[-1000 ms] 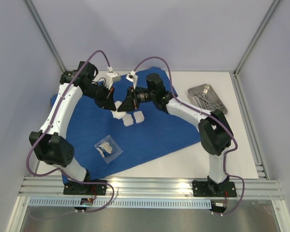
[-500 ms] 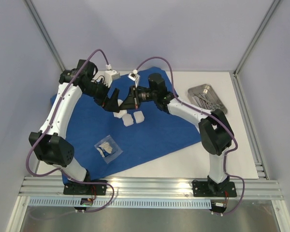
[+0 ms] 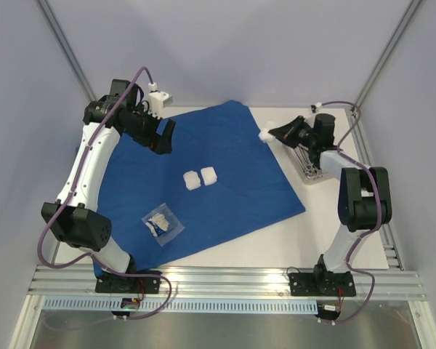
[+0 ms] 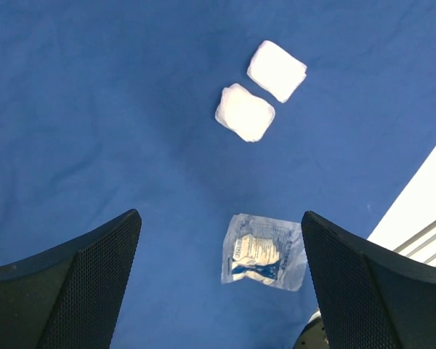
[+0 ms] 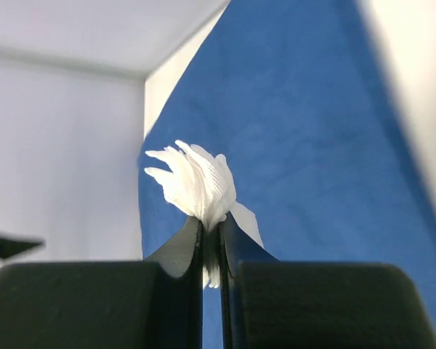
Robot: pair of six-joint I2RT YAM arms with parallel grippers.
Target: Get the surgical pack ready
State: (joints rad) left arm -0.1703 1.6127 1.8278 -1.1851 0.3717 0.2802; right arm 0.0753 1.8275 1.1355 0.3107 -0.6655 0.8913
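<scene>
The royal-blue drape (image 3: 232,196) lies spread flat on the table. Two white gauze squares (image 3: 192,180) (image 3: 209,174) rest side by side near its middle; the left wrist view shows them as well (image 4: 245,112) (image 4: 277,70). My left gripper (image 3: 165,137) hovers open over the drape's far left part, its jaws (image 4: 221,291) wide apart with nothing between them. My right gripper (image 3: 270,134) is at the drape's right edge, shut on a bunched white gauze (image 5: 196,182) that sticks out past the fingertips (image 3: 264,135). The steel tray (image 3: 312,178) with silver instruments (image 3: 303,156) lies under the right arm, mostly hidden.
A clear plastic packet (image 3: 162,224) with white contents and blue print lies on the drape's near left part, seen between my left fingers (image 4: 264,251). Bare white table (image 3: 327,240) shows to the right of the drape. Frame posts and walls close in the back and sides.
My right arm has swung from the drape's middle to its right edge, carrying one gauze. My left gripper has opened and drawn back to the far left. Two gauze squares stay on the drape.
</scene>
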